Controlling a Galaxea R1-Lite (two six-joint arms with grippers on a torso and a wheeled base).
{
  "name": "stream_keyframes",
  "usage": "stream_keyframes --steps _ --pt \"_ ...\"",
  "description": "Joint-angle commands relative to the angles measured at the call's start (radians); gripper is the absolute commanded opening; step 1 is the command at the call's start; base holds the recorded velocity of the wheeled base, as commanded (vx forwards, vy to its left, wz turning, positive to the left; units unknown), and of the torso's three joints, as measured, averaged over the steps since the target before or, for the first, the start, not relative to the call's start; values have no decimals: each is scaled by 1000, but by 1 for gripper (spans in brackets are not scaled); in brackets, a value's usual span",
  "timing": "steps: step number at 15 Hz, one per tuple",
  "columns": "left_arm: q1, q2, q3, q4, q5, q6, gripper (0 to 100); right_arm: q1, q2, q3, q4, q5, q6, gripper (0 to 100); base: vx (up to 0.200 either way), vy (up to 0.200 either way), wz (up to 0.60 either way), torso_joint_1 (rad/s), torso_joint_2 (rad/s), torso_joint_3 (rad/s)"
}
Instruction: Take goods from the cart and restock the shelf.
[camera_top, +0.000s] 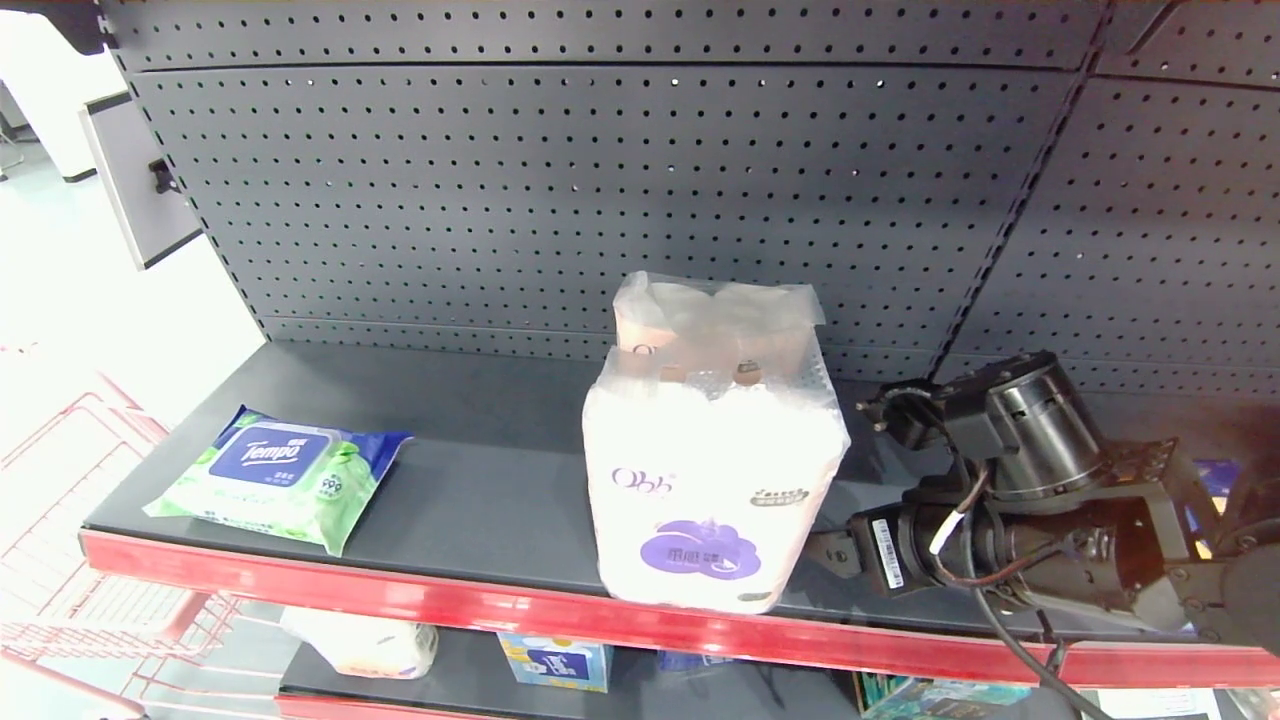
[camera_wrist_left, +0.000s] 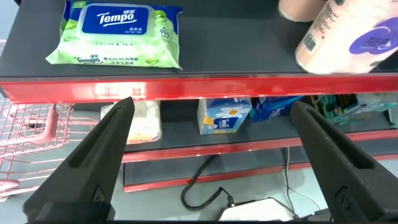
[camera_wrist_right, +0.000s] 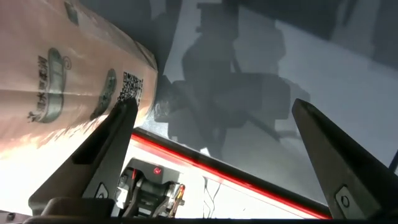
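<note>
A white toilet paper pack (camera_top: 712, 470) with purple print stands at the front of the dark shelf (camera_top: 490, 490). Left of it a green and blue wet wipes pack (camera_top: 280, 477) lies flat. My right gripper (camera_top: 828, 550) sits just right of the toilet paper pack, low over the shelf. In the right wrist view it (camera_wrist_right: 211, 109) is open, with the pack (camera_wrist_right: 68, 81) against the outside of one finger (camera_wrist_right: 115, 134) and nothing between the fingers. My left gripper (camera_wrist_left: 211, 102) is open in front of the shelf's red edge (camera_wrist_left: 199, 87), below the wipes (camera_wrist_left: 115, 34).
A red wire cart (camera_top: 60, 560) stands at the left, below shelf level. The lower shelf holds a white pack (camera_top: 365, 645) and a blue box (camera_top: 555, 662). A perforated back panel (camera_top: 600, 200) closes the shelf behind. Bare shelf lies between the wipes and the toilet paper.
</note>
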Motion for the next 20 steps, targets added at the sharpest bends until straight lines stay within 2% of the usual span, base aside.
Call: stream_keyframes --steps 1,6,10,13,14,17,19,20 --pt "0 -1 1 0 0 -1 100 6 3 -2 -1 -1 1 100 0 0 0 0 0 0" --pt "0 -3 1 0 0 -1 100 4 -5 11 1 -6 1 100 0 0 0 0 0 0" --pt "0 -18 17 0 0 -1 100 -3 -92 72 1 -9 1 100 0 0 0 0 0 0" --pt "0 -57 37 0 -6 -1 100 -3 -381 231 2 -33 -38 100 0 0 0 0 0 0" --pt "-1 -78 57 0 -10 -1 100 -3 -470 274 2 -73 -70 100 0 0 0 0 0 0" --pt "-4 -143 117 0 -33 -1 100 -15 -666 322 42 -170 -118 100 0 0 0 0 0 0" --pt "-12 -212 166 0 -101 -1 100 -114 -778 288 199 -263 -119 100 0 0 0 0 0 0" --pt "-12 -210 168 -1 -108 -1 100 -190 -819 268 269 -280 -119 100 0 0 0 0 0 0"
